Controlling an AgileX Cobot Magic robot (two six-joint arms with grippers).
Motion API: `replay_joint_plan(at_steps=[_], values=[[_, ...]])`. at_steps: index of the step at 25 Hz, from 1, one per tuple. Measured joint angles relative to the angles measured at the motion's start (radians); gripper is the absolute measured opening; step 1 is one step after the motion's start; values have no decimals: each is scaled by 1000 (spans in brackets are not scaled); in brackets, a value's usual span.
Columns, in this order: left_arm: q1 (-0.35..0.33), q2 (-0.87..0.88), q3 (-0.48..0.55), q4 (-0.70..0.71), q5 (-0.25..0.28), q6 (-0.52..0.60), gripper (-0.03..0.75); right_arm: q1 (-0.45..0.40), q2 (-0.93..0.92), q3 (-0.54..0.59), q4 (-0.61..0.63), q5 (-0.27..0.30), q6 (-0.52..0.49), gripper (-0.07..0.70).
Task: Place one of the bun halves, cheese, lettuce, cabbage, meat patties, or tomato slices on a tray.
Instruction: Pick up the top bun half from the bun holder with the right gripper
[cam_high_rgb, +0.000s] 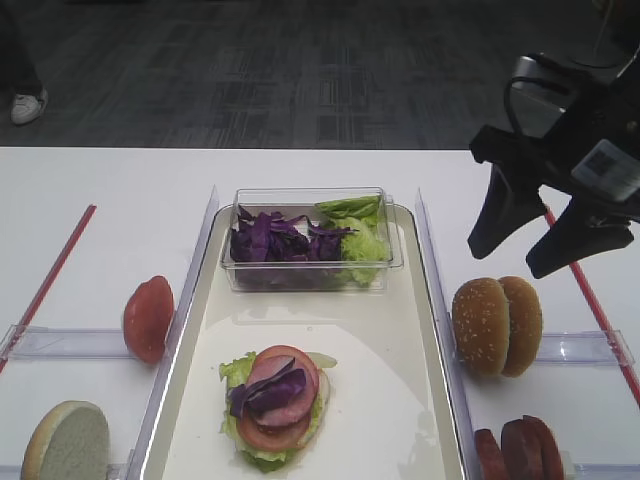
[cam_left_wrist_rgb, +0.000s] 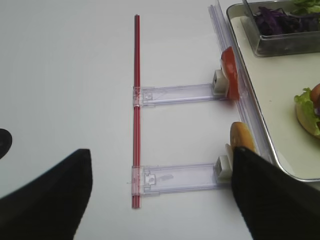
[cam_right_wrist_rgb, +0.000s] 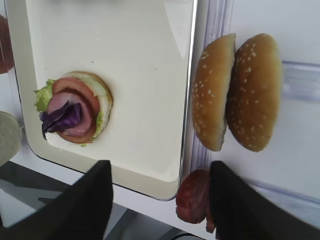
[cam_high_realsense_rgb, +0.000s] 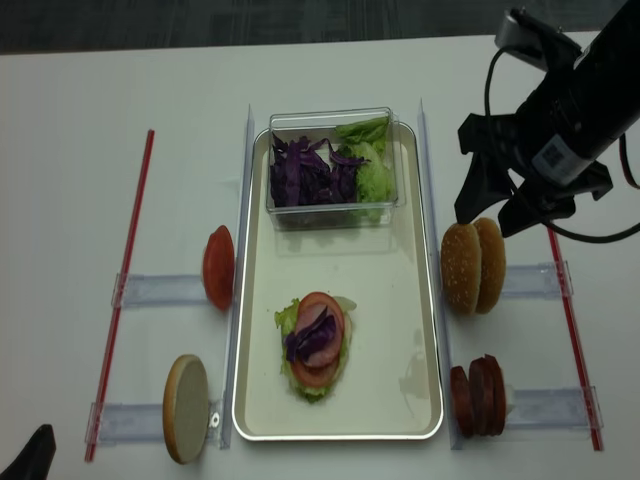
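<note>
Two sesame bun halves (cam_high_rgb: 495, 325) (cam_high_realsense_rgb: 473, 266) (cam_right_wrist_rgb: 235, 90) stand on edge right of the cream tray (cam_high_rgb: 385, 330) (cam_high_realsense_rgb: 392, 290). My right gripper (cam_high_rgb: 518, 250) (cam_high_realsense_rgb: 490, 222) (cam_right_wrist_rgb: 161, 167) hangs open above them, holding nothing. Meat patties (cam_high_rgb: 518, 445) (cam_right_wrist_rgb: 192, 195) stand nearer the front. On the tray lies a stack (cam_high_rgb: 275, 400) of lettuce, tomato and cabbage. A clear box holds cabbage (cam_high_rgb: 275, 238) and lettuce (cam_high_rgb: 362, 235). A tomato slice (cam_high_rgb: 148, 318) (cam_left_wrist_rgb: 231, 72) stands left of the tray. My left gripper (cam_left_wrist_rgb: 160, 155) is open over bare table. Cheese is out of view.
A pale bun half (cam_high_rgb: 68, 440) (cam_left_wrist_rgb: 241, 137) stands at the front left. Clear plastic holders (cam_left_wrist_rgb: 175, 94) and rails flank the tray. Red strips (cam_high_rgb: 55, 270) (cam_high_rgb: 590, 300) lie on both outer sides. The table's far edge meets dark floor.
</note>
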Motion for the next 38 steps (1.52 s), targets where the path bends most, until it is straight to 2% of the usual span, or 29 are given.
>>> replay_joint_plan(at_steps=[3,15,20,24,31,35,38], values=[[0,0,0,0,0,0,542,0,35,-4,-2,-21,0,454],[0,0,0,0,0,0,542,0,152,-70,-33,-41,0,452],[0,0,0,0,0,0,542,48,180,-70,-82,-62,2,452],[0,0,0,0,0,0,542,92,206,-70,-112,-90,46,452],[0,0,0,0,0,0,542,99,241,-70,-133,-106,75,452],[0,0,0,0,0,0,542,99,244,-70,-137,-105,79,403],[0,0,0,0,0,0,541,99,244,-70,-137,-80,79,347]])
